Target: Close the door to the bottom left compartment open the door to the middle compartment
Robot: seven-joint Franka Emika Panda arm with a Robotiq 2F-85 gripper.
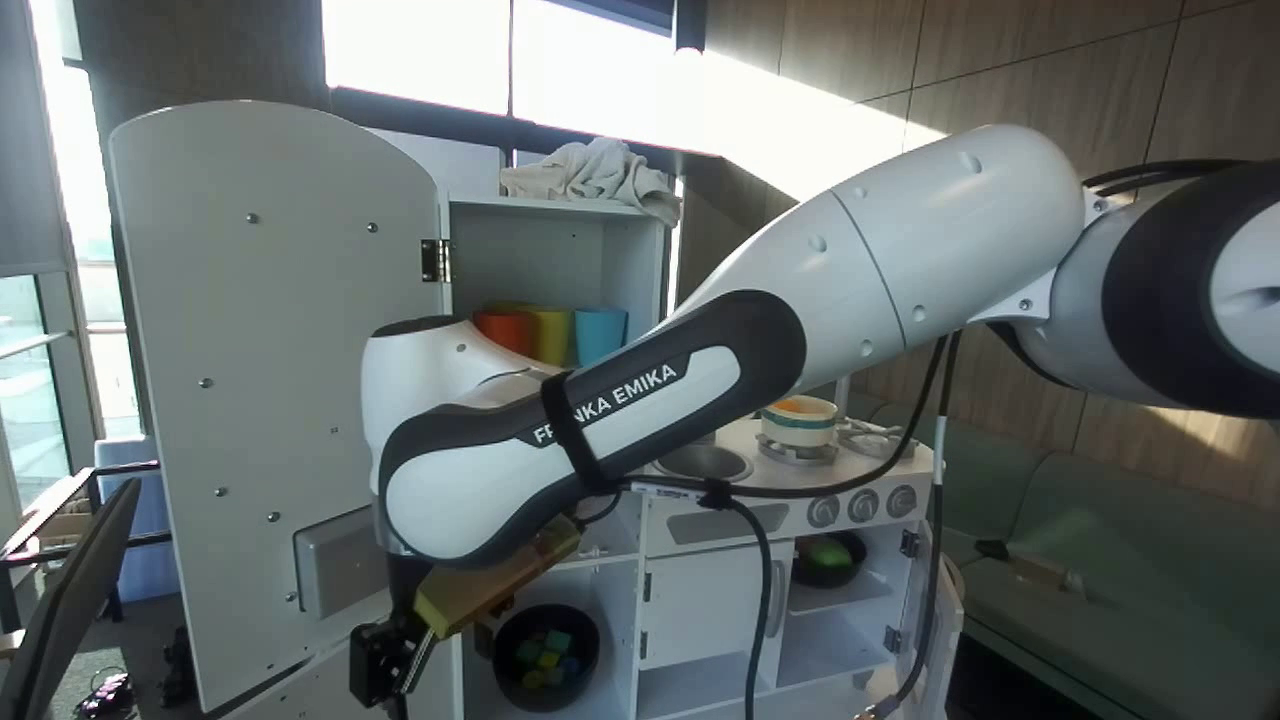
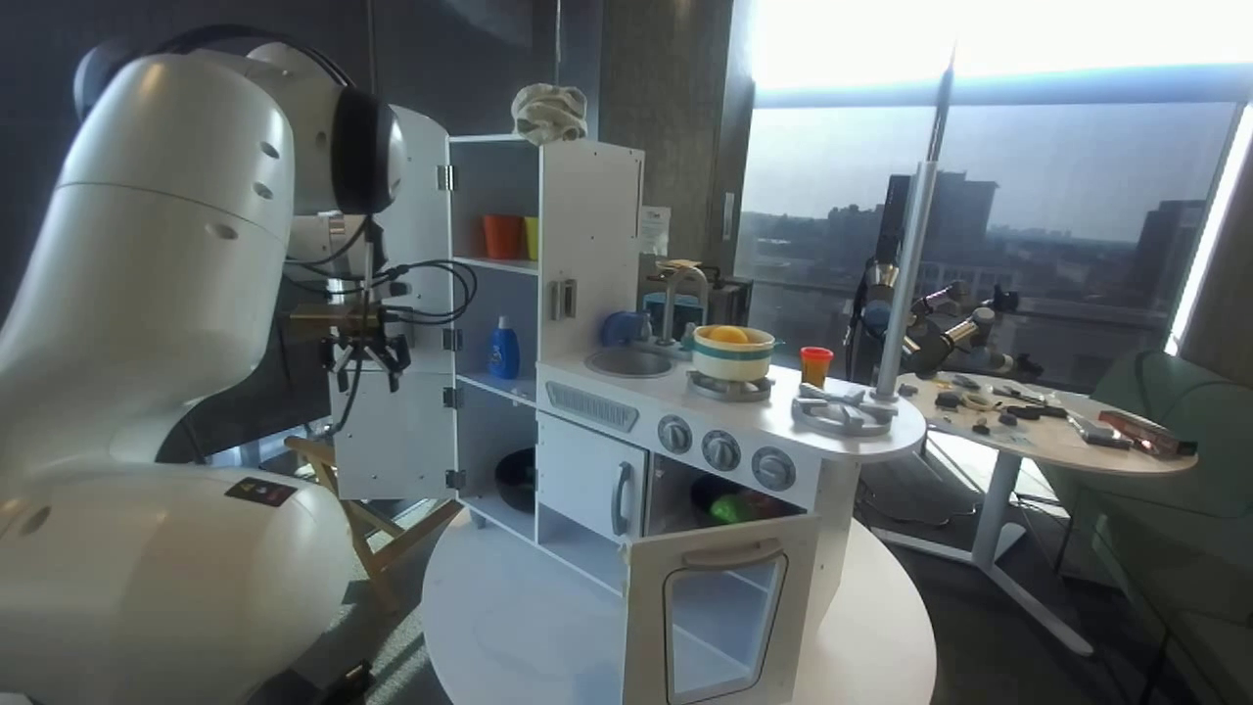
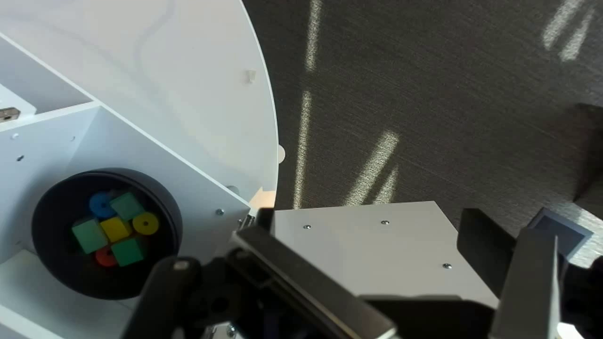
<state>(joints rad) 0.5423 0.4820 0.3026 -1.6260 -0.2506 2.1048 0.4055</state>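
Observation:
The bottom left compartment [image 3: 42,141] stands open and holds a black bowl [image 3: 165,207] of coloured blocks. Its white lower door [image 2: 396,441] is swung outward; the door also shows below the jaws in the wrist view [image 3: 367,249]. The middle compartment door [image 2: 582,470] is white, shut, with a grey handle [image 2: 621,499]; it also shows in an exterior view [image 1: 700,610]. My gripper [image 2: 368,377] is open and empty, pointing down near the swung-out doors. In the wrist view the lower door appears between the fingers [image 3: 372,221]; I cannot tell whether they touch it.
The tall arched upper door [image 1: 270,380] is swung wide open beside the arm. The oven door [image 2: 719,617] at the right stands open. Cups [image 1: 600,335] and a blue bottle [image 2: 504,350] stand on the shelves. A pot [image 2: 732,354] sits on the stove.

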